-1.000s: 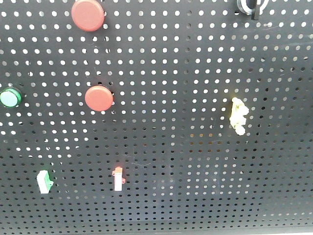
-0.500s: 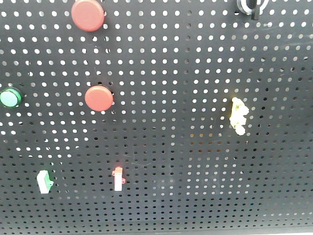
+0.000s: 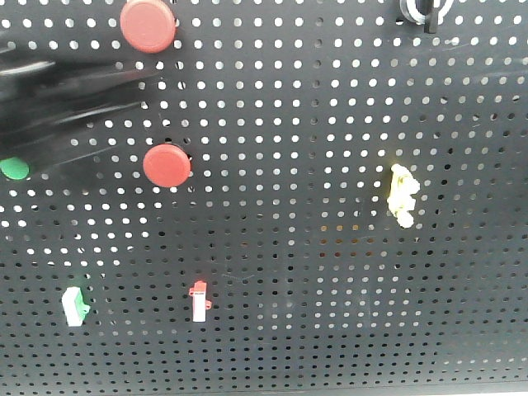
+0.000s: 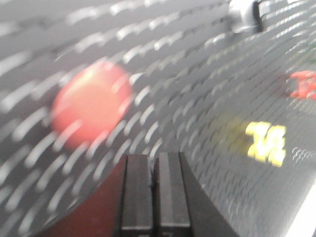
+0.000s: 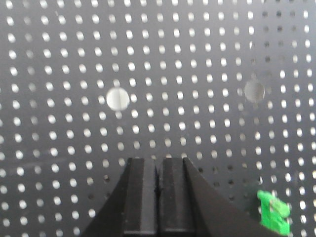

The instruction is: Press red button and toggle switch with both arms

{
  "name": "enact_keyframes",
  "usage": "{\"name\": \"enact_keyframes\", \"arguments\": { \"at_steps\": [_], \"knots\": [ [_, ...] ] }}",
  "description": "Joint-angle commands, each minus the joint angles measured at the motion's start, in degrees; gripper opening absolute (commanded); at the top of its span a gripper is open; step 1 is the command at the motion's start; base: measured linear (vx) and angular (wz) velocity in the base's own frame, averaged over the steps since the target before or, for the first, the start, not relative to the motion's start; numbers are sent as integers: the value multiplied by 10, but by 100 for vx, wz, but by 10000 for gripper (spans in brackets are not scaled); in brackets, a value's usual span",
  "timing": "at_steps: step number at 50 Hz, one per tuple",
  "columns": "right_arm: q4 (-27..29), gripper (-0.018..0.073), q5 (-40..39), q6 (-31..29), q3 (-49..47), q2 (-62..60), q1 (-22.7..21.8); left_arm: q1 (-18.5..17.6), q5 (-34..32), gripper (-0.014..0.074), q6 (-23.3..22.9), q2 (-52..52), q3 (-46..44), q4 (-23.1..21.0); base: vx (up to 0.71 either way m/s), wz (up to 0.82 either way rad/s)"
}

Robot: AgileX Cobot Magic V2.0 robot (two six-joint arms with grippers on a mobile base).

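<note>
Two red buttons are fixed to the black pegboard, one at the top and one lower down. A yellow toggle switch sits to the right. A black arm, smeared by motion, reaches in from the left between the two red buttons. In the left wrist view the left gripper is shut and empty. A blurred red button lies ahead to its left and the yellow switch to its right. The right gripper is shut and empty, facing bare pegboard.
A green button is partly covered by the arm. A green-and-white switch and a red-and-white switch sit low on the board, and a black knob sits at the top right. A green part shows beside the right gripper.
A black arm has swept into the front view from the left, blurred by motion; before, no arm showed there. The board's fittings have not moved.
</note>
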Motion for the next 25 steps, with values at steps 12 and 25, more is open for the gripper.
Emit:
{"name": "enact_keyframes", "arguments": {
  "at_steps": [12, 25],
  "knots": [
    [-2, -3, -21, -5, -20, 3, -3, -1, -68, 1, 0, 9, -52, -5, 0, 0],
    [-2, -3, -21, -7, -20, 3, -3, -1, -104, 1, -8, 25, -51, 24, 0, 0]
  ]
}}
